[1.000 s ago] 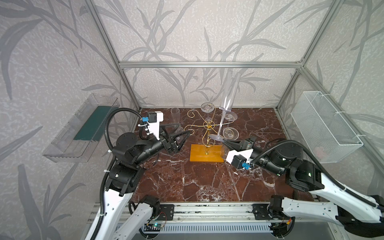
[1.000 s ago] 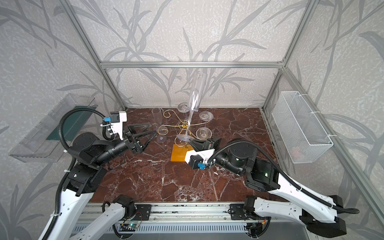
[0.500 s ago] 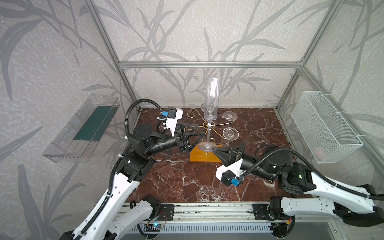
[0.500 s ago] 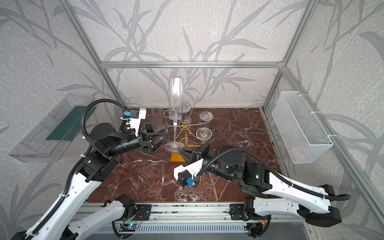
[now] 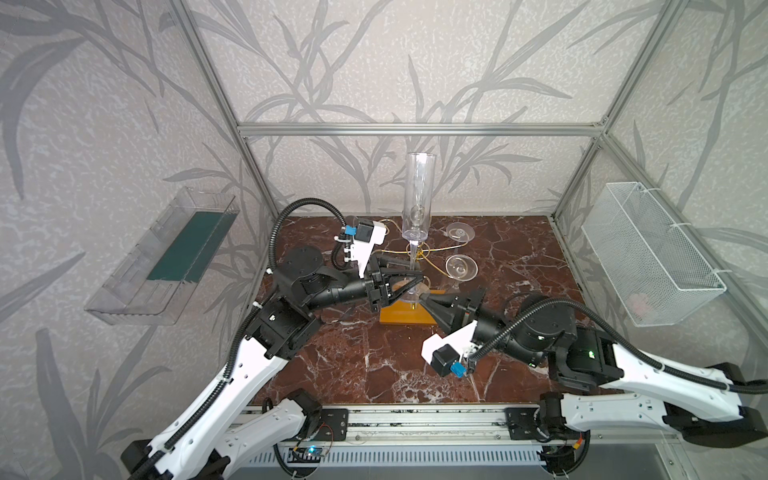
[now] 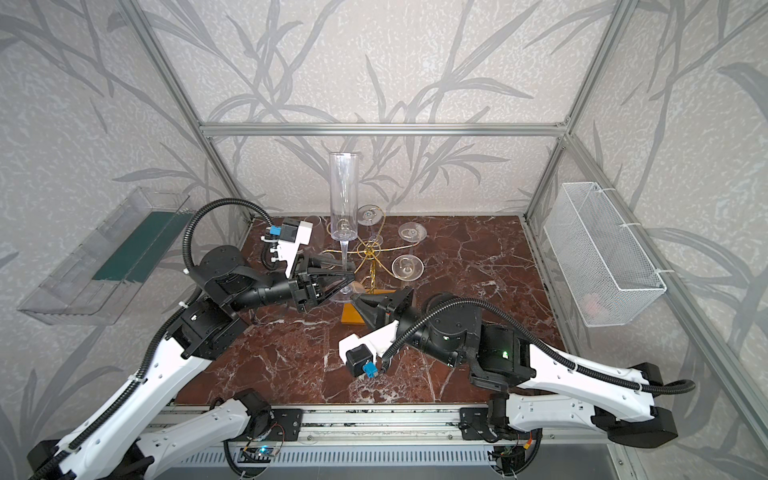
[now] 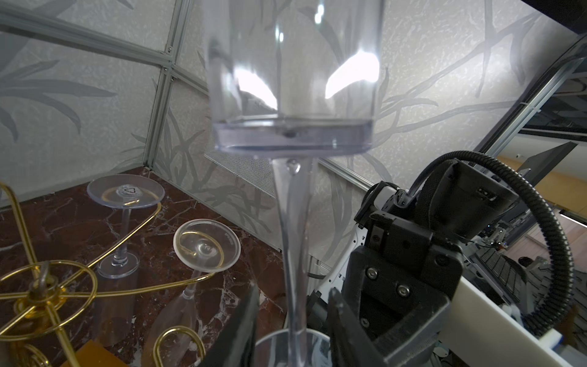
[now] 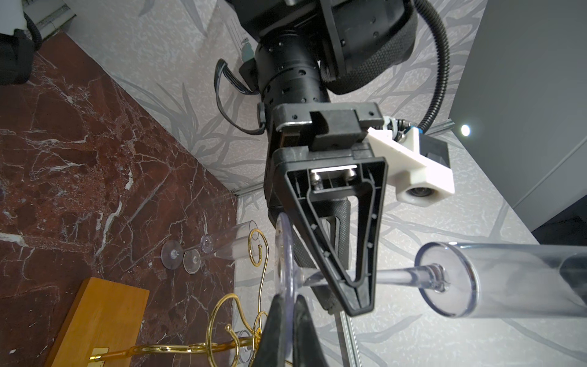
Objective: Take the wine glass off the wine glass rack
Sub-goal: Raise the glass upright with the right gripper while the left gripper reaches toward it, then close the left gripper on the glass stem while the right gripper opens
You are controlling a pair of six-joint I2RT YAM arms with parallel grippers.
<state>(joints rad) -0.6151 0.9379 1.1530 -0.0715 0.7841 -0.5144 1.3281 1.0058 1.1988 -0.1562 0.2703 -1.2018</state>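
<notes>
Right fingers (image 8: 274, 336) clamp the upright wine glass (image 5: 417, 199) by its foot; left fingers (image 7: 241, 327) straddle the stem, parted, not touching

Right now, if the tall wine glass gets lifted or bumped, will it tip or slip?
Probably tippy: the wine glass is tall, with a long bowl above a thin stem. Likely slippery, being smooth and clear; the right tool pinches only its foot's edge. Thin walls: probably light.

A clear plastic bin (image 5: 124, 286) hangs left, a white mesh basket (image 5: 660, 253) right, above a marble tabletop (image 5: 365, 357).
</notes>
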